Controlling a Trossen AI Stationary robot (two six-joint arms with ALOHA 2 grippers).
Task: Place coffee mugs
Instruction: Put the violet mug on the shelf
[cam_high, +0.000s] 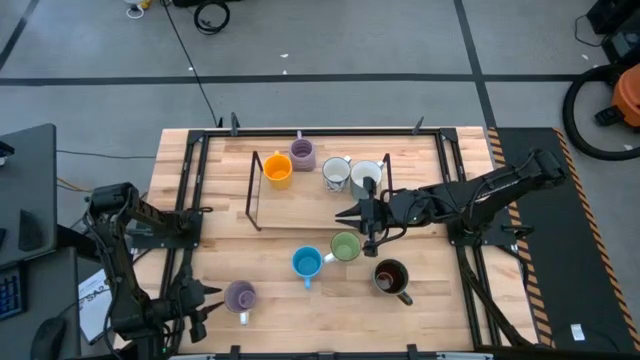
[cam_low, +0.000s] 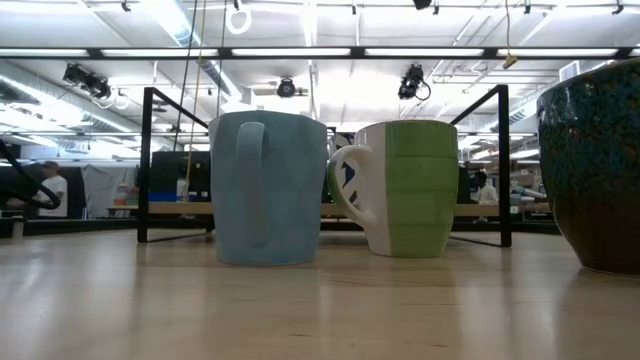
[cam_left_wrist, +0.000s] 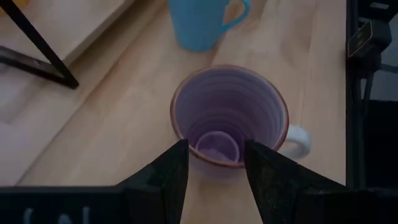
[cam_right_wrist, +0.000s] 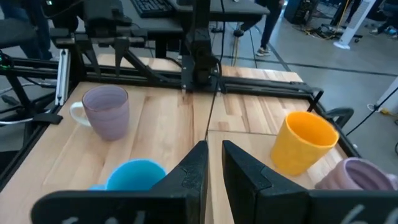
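Note:
A purple mug stands upright near the table's near left corner. My left gripper is open, above its rim and off to one side. On the black wire rack stand the orange mug, lavender mug, patterned white mug and pale mug. The blue mug, green mug and dark brown mug stand on the table. My right gripper hovers at the rack's near edge, fingers almost together and empty.
In the low view the blue mug, green mug and dark brown mug stand in front of the rack. Black frame rails run along the table's left and right sides. Bare wood lies between the purple and blue mugs.

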